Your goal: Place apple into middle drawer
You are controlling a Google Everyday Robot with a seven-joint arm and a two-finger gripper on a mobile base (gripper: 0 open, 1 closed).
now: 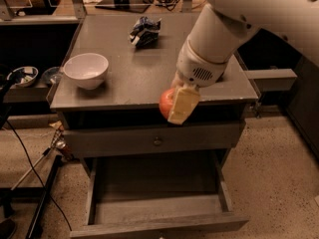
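Note:
My gripper (175, 108) is shut on the red-orange apple (165, 102) and holds it in the air just past the front edge of the grey cabinet top (129, 83). A cream finger (182, 103) covers the apple's right side. Below it, the middle drawer (154, 185) is pulled out, a shallow grey box with a bare floor. The apple hangs above the closed drawer front with the small knob (157, 141), over the back part of the open drawer.
A white bowl (85, 69) stands on the left of the cabinet top. A crumpled dark bag (145, 30) lies at the back. My white arm (219, 39) covers the top's right side. Cables and a bowl lie on the floor and shelf at left.

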